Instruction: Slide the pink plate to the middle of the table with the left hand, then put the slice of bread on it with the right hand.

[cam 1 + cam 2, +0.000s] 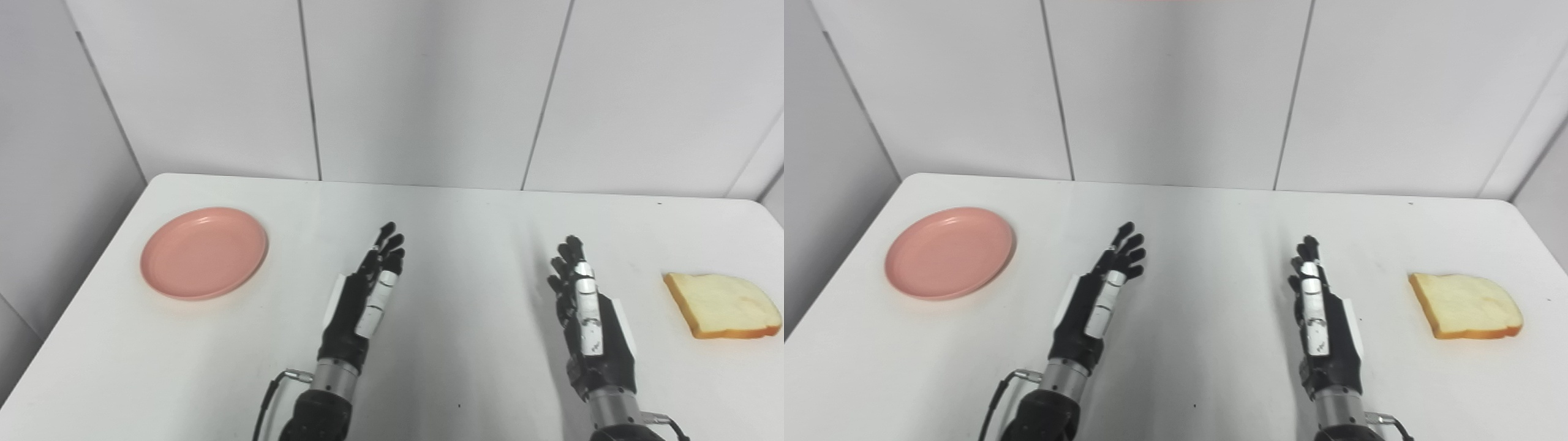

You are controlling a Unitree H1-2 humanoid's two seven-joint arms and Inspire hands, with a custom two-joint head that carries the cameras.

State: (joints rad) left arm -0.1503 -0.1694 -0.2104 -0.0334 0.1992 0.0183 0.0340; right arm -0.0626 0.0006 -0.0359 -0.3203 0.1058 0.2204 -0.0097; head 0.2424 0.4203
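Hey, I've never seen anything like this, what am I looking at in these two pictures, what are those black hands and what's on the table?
These are two cameras side by side on a humanoid robot's head, looking down at a white table, so both pictures show one scene. The black shapes are its mechanical hands. The left hand and the right hand are both open, fingers extended, holding nothing. A pink plate, with nothing on it, lies on the table's left side, and a slice of bread lies flat at the right.

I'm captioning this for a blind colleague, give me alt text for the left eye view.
Two open robot hands, left hand and right hand, hover over a white table, between a pink plate at left and a bread slice at right.
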